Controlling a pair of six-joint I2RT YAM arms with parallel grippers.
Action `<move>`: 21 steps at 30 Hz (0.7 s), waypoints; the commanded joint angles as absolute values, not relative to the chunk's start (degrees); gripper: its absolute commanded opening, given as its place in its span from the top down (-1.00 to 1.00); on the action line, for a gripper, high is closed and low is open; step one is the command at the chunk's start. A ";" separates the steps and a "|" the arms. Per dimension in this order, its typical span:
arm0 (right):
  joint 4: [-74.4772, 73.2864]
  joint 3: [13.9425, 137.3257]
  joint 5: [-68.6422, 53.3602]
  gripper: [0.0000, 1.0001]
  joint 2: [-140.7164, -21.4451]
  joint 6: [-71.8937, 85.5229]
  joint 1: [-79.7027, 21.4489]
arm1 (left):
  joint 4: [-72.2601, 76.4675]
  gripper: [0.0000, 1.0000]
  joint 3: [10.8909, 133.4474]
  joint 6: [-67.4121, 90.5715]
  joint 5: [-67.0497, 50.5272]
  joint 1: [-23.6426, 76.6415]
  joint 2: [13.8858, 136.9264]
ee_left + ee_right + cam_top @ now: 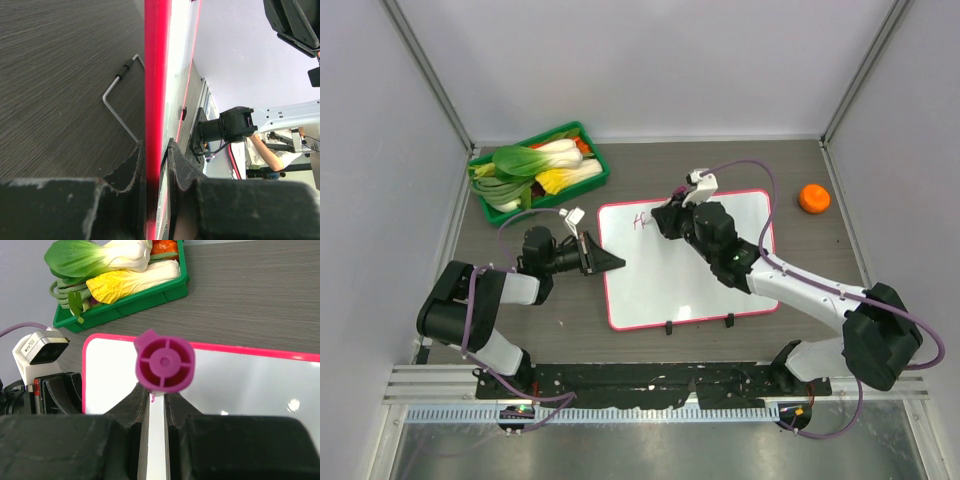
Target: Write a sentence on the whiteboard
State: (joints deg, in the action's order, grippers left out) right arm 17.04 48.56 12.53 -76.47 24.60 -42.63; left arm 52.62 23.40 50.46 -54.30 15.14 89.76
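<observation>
Wrist views show left fingers (125, 172) pinching the whiteboard (156, 100) frame, right fingers (131, 402) pinching a purple marker (164, 361); only overhead shows writing (642, 221).

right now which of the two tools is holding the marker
The right tool: it pinches the purple marker over the whiteboard. The left tool holds no marker; it is clamped on the whiteboard's edge.

Glossy whiteboard (690, 270) — matt wood-grain table (800, 165), plastic tray (125, 304).
</observation>
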 commanded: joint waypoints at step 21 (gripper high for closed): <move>16.87 46.58 17.93 0.99 -73.56 25.05 -42.54 | 44.91 1.00 22.50 43.33 -48.96 16.00 92.11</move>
